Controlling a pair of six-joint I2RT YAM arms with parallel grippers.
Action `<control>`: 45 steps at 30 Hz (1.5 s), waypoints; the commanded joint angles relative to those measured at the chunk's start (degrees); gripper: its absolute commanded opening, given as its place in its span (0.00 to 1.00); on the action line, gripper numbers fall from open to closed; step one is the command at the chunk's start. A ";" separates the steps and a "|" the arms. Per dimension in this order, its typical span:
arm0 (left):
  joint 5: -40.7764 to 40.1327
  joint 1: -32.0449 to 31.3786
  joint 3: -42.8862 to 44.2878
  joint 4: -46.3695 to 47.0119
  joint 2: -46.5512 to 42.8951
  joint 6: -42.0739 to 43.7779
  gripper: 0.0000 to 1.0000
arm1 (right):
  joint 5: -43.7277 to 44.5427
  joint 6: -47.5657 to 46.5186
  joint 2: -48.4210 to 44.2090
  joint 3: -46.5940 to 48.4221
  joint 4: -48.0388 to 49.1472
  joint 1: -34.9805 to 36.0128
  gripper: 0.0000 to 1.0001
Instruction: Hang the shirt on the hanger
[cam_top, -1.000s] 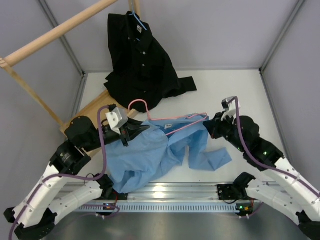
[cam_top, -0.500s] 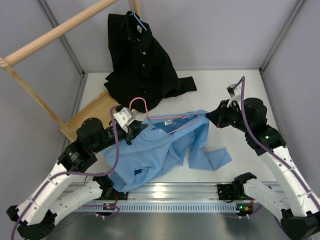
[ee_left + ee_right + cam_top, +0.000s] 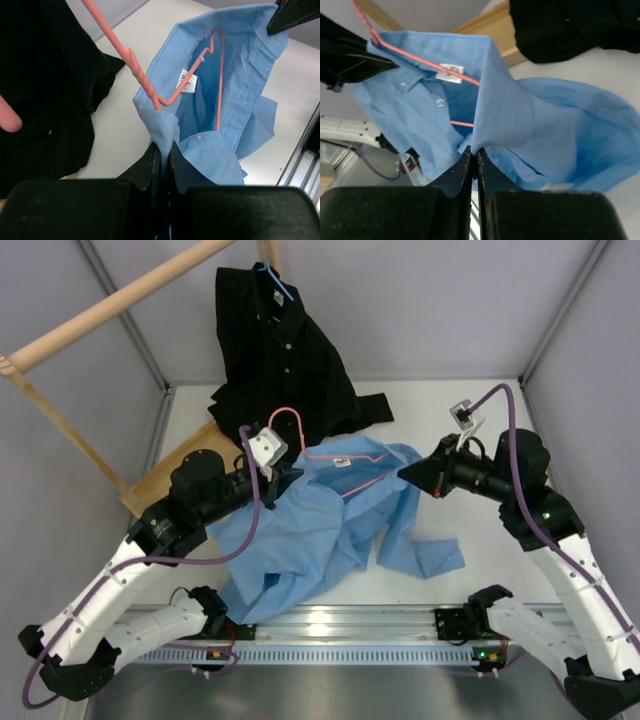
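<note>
The light blue shirt (image 3: 320, 530) hangs stretched between my two grippers, collar up, its body and sleeve trailing on the white table (image 3: 450, 430). The pink wire hanger (image 3: 287, 416) sits inside the collar opening. Its hook pokes out at the left, close to the black shirt, and its arms run under the cloth (image 3: 218, 75) (image 3: 420, 61). My left gripper (image 3: 290, 478) (image 3: 162, 145) is shut on the collar's left edge, just below the hanger's neck. My right gripper (image 3: 405, 472) (image 3: 474, 149) is shut on the collar's right edge.
A black shirt (image 3: 285, 360) on a blue hanger (image 3: 275, 280) hangs from a wooden rail (image 3: 120, 300) at the back left, its hem on the table. The rack's wooden base (image 3: 180, 465) lies at left. A metal rail (image 3: 330, 625) runs along the near edge.
The right gripper has risen, the left has come down a little, and both have moved toward the back, with the collar's right edge now higher. The hanger's hook now sits closer to the black shirt.
</note>
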 commanded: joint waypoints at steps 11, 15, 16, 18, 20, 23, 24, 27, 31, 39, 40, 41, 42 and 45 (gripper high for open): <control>2.79 -0.87 8.70 26.22 7.00 -23.16 0.00 | 9.50 11.09 3.84 -2.54 19.61 24.02 0.00; 7.74 -0.87 11.09 28.96 12.36 -25.98 0.00 | 10.91 11.44 4.29 -4.48 22.08 24.47 0.00; 8.52 -0.87 10.91 29.67 12.63 -26.24 0.00 | 11.87 11.35 3.85 -4.92 22.08 24.47 0.00; 10.99 -0.79 9.86 31.25 12.72 -26.50 0.00 | 13.54 9.60 2.97 -5.80 20.86 24.38 0.00; 11.87 -0.79 9.42 31.70 12.55 -25.72 0.00 | 19.86 7.32 0.44 -6.06 15.94 23.86 0.04; 11.08 -0.79 8.63 29.59 11.58 -22.30 0.00 | 25.33 6.00 -4.74 -7.46 11.98 22.10 0.47; 12.65 -0.79 8.63 28.89 11.41 -19.85 0.00 | 24.98 5.29 -5.90 -7.38 11.10 21.84 0.51; 19.39 -0.79 9.33 24.77 12.10 -14.40 0.00 | 26.02 -0.75 -9.15 -2.75 0.24 21.13 0.60; 23.03 -0.79 8.89 22.12 12.20 -11.57 0.00 | 28.75 -5.25 -11.00 2.63 -9.72 20.78 0.70; 34.26 -0.79 10.64 20.27 16.85 -12.18 0.00 | 21.84 -15.01 -9.52 15.81 -20.36 20.78 0.80; 35.85 -0.79 10.91 20.27 17.46 -12.70 0.00 | 20.16 -16.32 -7.43 18.52 -20.55 20.78 0.80; 37.52 -0.79 11.35 20.27 18.69 -13.49 0.00 | 18.75 -16.77 -6.36 19.50 -20.46 20.87 0.79; 38.93 -0.79 11.52 20.36 19.22 -13.67 0.00 | 17.26 -17.30 -5.39 20.38 -20.20 20.78 0.79; 45.59 -0.96 12.31 20.80 21.33 -14.90 0.00 | 10.75 -19.49 -1.26 22.15 -17.48 20.87 0.78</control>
